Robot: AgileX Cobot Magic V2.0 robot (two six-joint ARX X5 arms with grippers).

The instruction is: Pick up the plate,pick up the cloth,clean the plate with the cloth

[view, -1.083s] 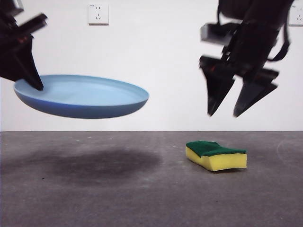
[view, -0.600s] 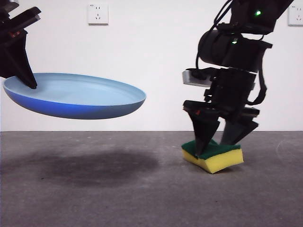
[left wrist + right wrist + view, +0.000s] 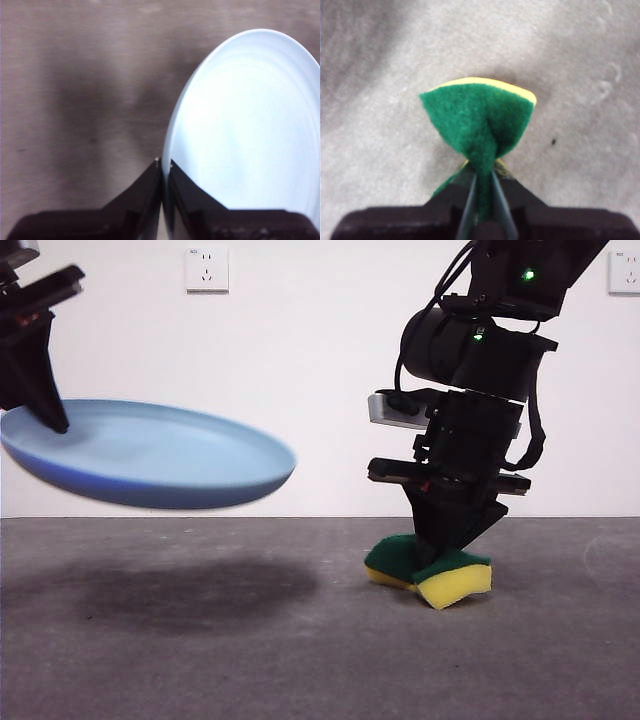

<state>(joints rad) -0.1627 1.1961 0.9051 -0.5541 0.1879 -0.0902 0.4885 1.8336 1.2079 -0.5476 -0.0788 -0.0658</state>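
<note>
Two grippers are at work over the grey table (image 3: 300,660). On the front view's left side, the left gripper (image 3: 45,415) holds the plate (image 3: 150,455) up in the air, well clear of the tabletop, with a dark shadow (image 3: 190,590) spread on the surface beneath it. Its jaws are pinched tight on the plate's rim — the left wrist view shows them meeting on the thin edge, one jaw on each face of the light blue dish (image 3: 245,135). The plate hangs nearly level, tipped a little, and looks slightly blurred.

On the other side, the right gripper (image 3: 445,540) stands low over the table, pointing down, its jaws clamped on the cloth (image 3: 430,570). The sponge is squeezed so hard that it folds: in the right wrist view its green layer (image 3: 480,117) creases into the narrow gap between the jaws, with a sliver of yellow foam showing at the far edge. In the front view the yellow end tilts upward — the sponge's underside sits at or just off the table; I cannot tell which.

A white wall socket (image 3: 206,268) sits on the wall behind.
</note>
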